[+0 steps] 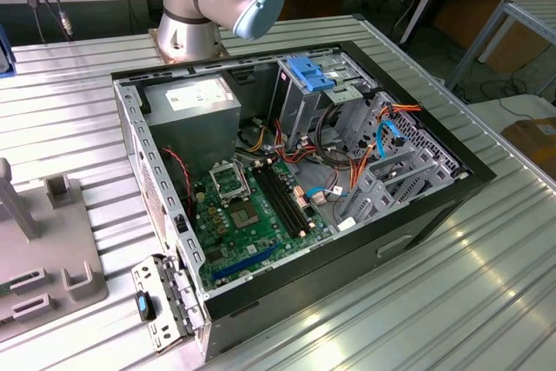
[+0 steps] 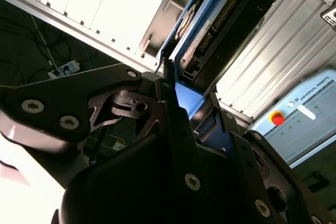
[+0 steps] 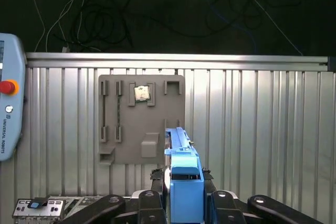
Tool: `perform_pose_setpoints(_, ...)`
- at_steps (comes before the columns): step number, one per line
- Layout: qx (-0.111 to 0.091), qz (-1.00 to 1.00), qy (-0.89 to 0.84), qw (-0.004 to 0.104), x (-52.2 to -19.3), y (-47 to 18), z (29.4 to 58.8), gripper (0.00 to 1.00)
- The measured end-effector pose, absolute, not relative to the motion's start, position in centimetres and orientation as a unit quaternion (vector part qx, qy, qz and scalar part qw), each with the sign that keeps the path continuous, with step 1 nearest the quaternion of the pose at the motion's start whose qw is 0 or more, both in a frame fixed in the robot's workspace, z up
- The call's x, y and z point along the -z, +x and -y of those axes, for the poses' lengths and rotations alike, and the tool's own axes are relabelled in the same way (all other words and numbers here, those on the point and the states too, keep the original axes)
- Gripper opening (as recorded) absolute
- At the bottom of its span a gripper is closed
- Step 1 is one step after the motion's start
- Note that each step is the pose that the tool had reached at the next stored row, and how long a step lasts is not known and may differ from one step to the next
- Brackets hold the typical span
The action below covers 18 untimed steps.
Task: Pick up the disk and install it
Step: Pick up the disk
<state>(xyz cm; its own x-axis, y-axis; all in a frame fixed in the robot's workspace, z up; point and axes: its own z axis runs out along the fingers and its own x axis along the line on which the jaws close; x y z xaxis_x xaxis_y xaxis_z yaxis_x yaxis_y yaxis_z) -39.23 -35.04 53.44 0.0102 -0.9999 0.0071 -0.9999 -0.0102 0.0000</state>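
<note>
We see the jaws clamped on the disk (image 3: 186, 182), held upright between them, ribbed worktop (image 3: 252, 129) beyond.

Below the gripper (image 3: 185, 174), clamped on the disk (image 3: 186, 192), the ribbed table (image 3: 252, 129) lies bare and open to one side of the tool. To the other side the grey fixture plate (image 3: 142, 121) with its raised blocks stands in the way, and the pendant (image 3: 10, 98) lies farther out past it.
</note>
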Motion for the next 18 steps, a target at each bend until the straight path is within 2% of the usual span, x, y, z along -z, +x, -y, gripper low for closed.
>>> perform_pose_setpoints(18,-0.003,0.703,0.711,0.003,-53.4,-33.5,35.0,0.37)
